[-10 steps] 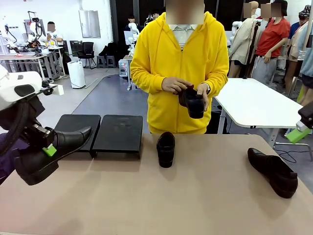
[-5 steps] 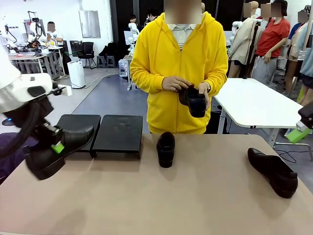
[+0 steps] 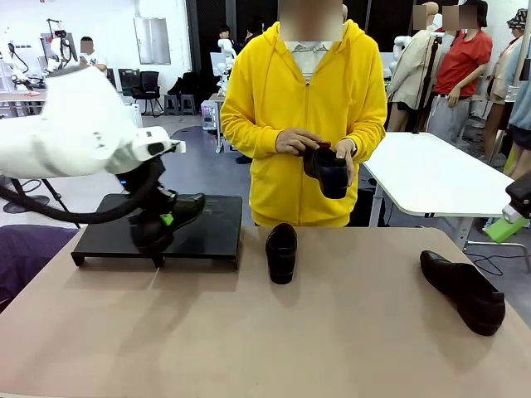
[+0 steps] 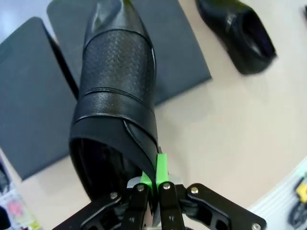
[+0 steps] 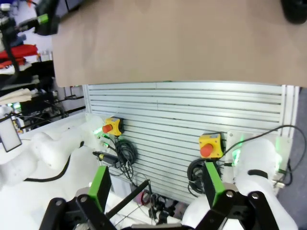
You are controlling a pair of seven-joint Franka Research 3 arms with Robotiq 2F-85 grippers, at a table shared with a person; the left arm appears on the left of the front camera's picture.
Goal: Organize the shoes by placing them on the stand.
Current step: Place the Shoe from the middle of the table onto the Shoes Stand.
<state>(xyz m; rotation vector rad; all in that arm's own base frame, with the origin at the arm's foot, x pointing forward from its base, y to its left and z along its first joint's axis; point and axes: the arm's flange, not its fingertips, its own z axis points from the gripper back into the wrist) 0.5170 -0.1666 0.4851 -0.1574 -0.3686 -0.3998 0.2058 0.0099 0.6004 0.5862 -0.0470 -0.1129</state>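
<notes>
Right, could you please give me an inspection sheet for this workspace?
Surface: tan table, smooth, no marks seen.
Job's things: held dress shoe over the stand; loafer mid-table; second dress shoe at the right; second loafer in the person's hands.
Clutter: nothing seen.
Grippers: left gripper shut on the held dress shoe's collar; right gripper open, empty, beside the table.
Cables: black hose along the left arm; coiled cables below the table edge.
Surroundings: other tables, people behind.

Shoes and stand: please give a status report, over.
Left gripper shut on pointed dress shoe, over the stand. Right gripper open, off to the side. Person holds a loafer, apart from stand.
</notes>
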